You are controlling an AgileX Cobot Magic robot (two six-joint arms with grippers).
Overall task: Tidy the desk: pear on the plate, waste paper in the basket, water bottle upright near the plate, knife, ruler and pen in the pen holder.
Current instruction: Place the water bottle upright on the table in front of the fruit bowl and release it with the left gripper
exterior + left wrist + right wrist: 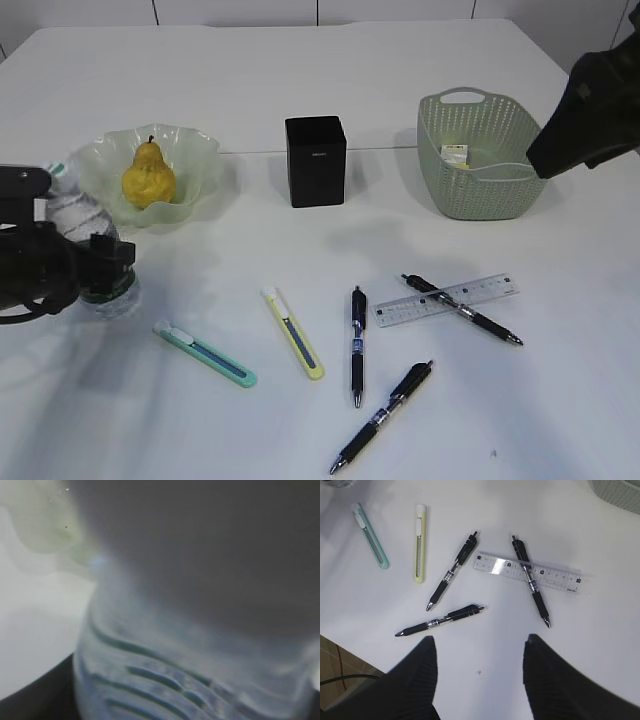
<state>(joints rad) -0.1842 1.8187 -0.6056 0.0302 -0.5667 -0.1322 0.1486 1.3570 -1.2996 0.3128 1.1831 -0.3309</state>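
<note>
Figure: bottle placement. The small clear plastic water bottle [88, 240] with a dark green label stands upright on the white desk [400, 60], just beside the ruffled pale green glass plate [195, 155] at its 7 o'clock; the yellow speckled pear [148, 175] sits on the plate. The left end effector [95, 262] surrounds the bottle low down; whether its jaws are clear of the bottle cannot be told. A good release backs straight away without tipping it. The right end effector [477, 655] hangs open and empty above the black pens [452, 570] and the clear plastic ruler [527, 572].
</note>
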